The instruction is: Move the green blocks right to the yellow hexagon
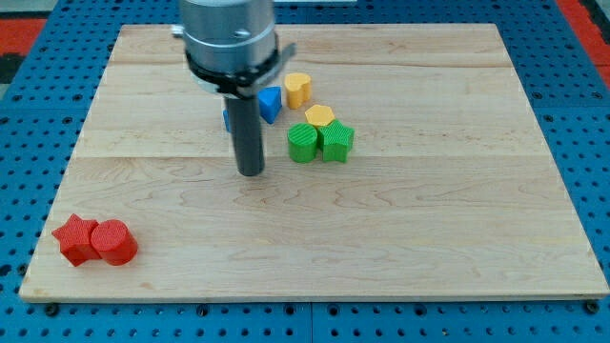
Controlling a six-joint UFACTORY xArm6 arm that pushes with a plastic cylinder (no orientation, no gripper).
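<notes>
Two green blocks sit side by side near the board's middle: a round green cylinder (302, 143) on the left and a green star-like block (336, 141) on the right. The yellow hexagon (318, 116) touches both from above, toward the view's top. My tip (251, 171) rests on the board to the left of the green cylinder, about a block's width away and slightly lower in the view.
A second yellow block (297, 89) lies above the hexagon. A blue triangle-like block (270, 103) and another blue block (227, 118), partly hidden behind the rod, lie near it. A red star (73, 237) and red cylinder (113, 242) sit at the bottom left.
</notes>
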